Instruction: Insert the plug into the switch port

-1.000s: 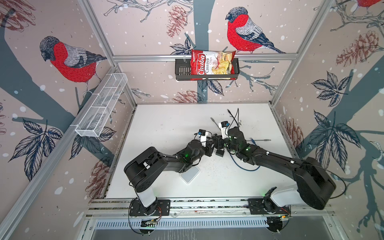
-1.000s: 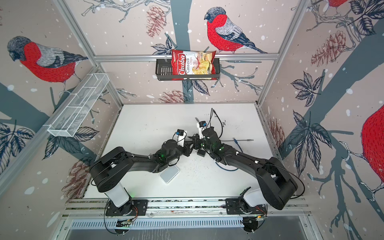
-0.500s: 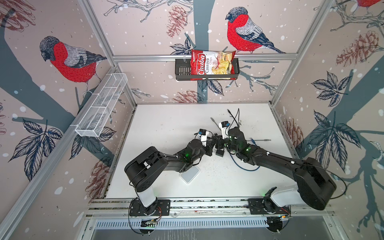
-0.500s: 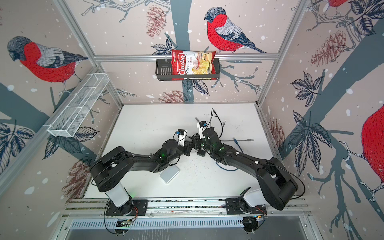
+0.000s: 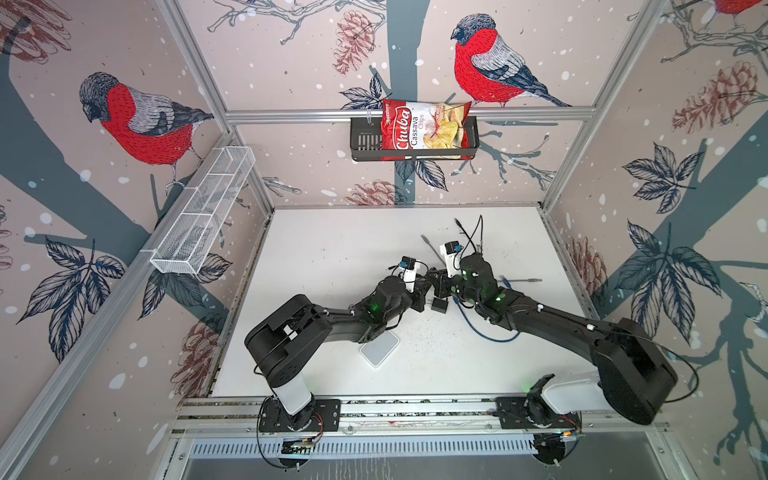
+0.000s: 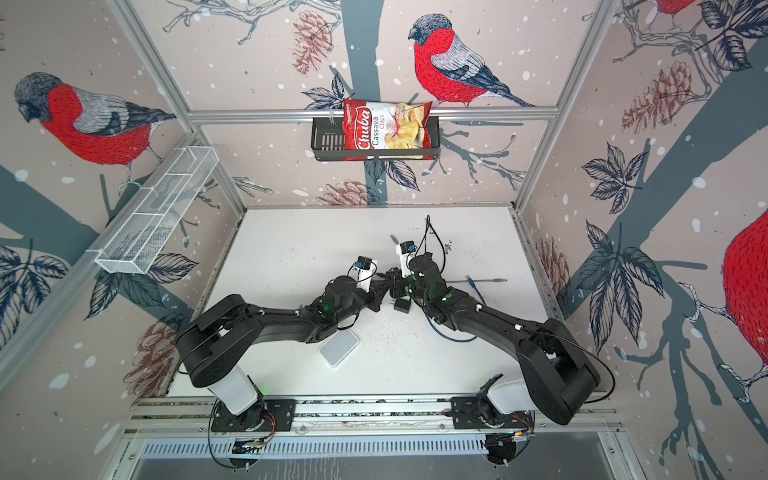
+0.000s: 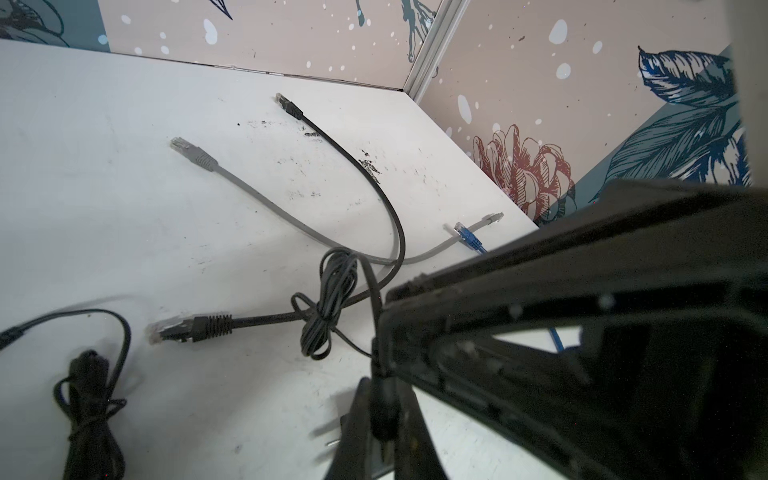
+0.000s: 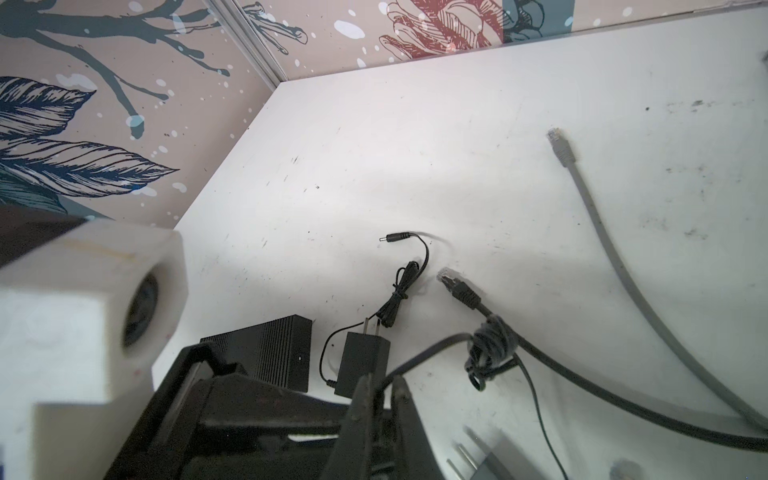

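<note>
Just changed: the left pincer [image 7: 381, 390] pinched shut.
Left pincer: clenched on the plug [image 7: 384, 424], which sits between its fingers.
Right pincer: the cord [image 8: 428, 348] runs between its fingers with a small gap. Holding or let go, I cannot tell.
Meaning: looks like a hand-over; plugging in is not done yet.
Black box [image 8: 266, 353]: just beside the right pincer.
Arms: both reach low to the middle, tips nearly touching.

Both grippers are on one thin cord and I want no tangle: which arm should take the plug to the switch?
Left, probably. The left gripper is clamped on the thin cord, the right gripper has its jaws apart around it, and the ribbed black switch lies beside the left gripper.
</note>
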`<action>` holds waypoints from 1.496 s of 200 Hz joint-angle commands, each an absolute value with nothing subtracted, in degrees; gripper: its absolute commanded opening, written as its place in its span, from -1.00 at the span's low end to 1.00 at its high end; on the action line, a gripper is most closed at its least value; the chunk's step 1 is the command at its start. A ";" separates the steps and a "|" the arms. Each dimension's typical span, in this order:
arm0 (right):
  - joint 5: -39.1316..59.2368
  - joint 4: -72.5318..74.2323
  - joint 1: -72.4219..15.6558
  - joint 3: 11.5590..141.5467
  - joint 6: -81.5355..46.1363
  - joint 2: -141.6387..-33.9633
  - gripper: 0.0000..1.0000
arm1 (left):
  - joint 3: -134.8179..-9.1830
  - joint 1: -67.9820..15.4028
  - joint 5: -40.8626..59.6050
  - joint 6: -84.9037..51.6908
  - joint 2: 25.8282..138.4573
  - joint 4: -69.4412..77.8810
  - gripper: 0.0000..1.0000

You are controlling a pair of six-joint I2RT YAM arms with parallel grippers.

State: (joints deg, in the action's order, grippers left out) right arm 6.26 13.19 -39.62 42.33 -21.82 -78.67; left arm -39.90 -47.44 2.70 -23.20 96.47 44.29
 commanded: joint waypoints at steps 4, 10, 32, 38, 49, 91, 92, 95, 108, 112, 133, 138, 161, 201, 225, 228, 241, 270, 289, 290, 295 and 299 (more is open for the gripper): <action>7.68 11.17 -38.35 42.45 -17.20 -77.16 -0.65 | -40.60 -47.24 1.40 -16.82 94.84 39.84 -1.00; 7.94 11.08 -37.87 42.32 -16.59 -76.83 -0.62 | -40.65 -47.19 1.40 -16.16 94.60 39.07 -1.00; 8.95 11.49 -36.54 41.80 -13.85 -75.31 -0.55 | -40.95 -47.11 2.17 -13.44 93.96 36.47 -1.00; 9.01 11.90 -36.31 41.54 -13.01 -74.61 -0.53 | -41.01 -47.11 2.56 -12.65 93.78 35.74 -1.00; 8.52 12.96 -36.20 40.91 -11.52 -73.39 -0.48 | -41.32 -47.11 2.95 -11.41 93.60 34.28 -1.00; 4.08 17.83 -35.53 39.24 -7.77 -68.96 -0.13 | -42.54 -47.10 2.58 -6.77 92.34 29.25 -1.00; 3.89 17.88 -35.52 39.26 -7.79 -68.93 -0.11 | -42.54 -47.11 2.52 -6.68 92.31 29.17 -1.00; 3.40 18.24 -35.43 39.20 -7.94 -68.72 -0.01 | -42.50 -47.11 2.36 -6.38 92.24 28.93 -1.00; 2.55 20.62 -34.92 38.15 -8.18 -67.81 0.11 | -42.44 -47.10 1.26 -5.37 91.52 28.15 -1.00; 2.50 21.47 -34.75 37.67 -8.07 -67.49 0.11 | -42.38 -47.11 1.15 -4.86 91.27 27.91 -1.00; -1.66 27.20 -34.08 34.09 -10.85 -65.14 0.97 | -41.93 -47.11 0.74 -2.60 89.95 26.86 -1.00; -2.71 28.32 -33.80 33.36 -11.76 -64.53 0.99 | -41.75 -47.10 0.95 -2.03 89.67 26.60 -1.00; -4.20 31.99 -30.95 30.24 -17.48 -62.61 0.98 | -40.92 -47.20 1.71 0.72 88.37 26.13 -1.00; -1.05 32.65 -30.69 28.40 -9.19 -61.88 0.99 | -39.13 -47.46 2.46 7.01 86.43 26.19 -1.00; 4.37 32.45 -31.02 27.65 -0.34 -61.84 0.99 | -38.72 -47.40 3.93 12.21 85.15 25.37 -1.00; 5.05 32.35 -31.15 27.54 0.86 -61.86 0.99 | -38.78 -47.44 4.03 12.66 84.98 25.10 -1.00; 7.10 32.33 -31.44 26.93 4.91 -62.09 0.99 | -38.59 -47.46 4.35 15.13 84.27 24.20 -1.00; 11.23 32.94 -33.57 23.92 14.28 -62.36 0.99 | -38.10 -47.55 5.22 22.45 82.78 23.09 -1.00; 13.13 34.56 -34.19 22.03 16.15 -61.55 0.99 | -36.84 -47.55 5.28 27.62 81.78 23.27 -1.00; 13.38 34.50 -34.19 22.00 16.25 -61.49 0.98 | -36.79 -47.55 5.28 27.83 81.71 23.28 -1.00; 14.50 34.03 -34.19 21.84 16.99 -61.32 0.95 | -36.38 -47.55 5.14 28.92 81.45 23.62 -1.00; 15.16 33.51 -34.32 21.92 17.63 -61.26 0.92 | -36.07 -47.55 5.02 29.63 81.31 23.90 -1.00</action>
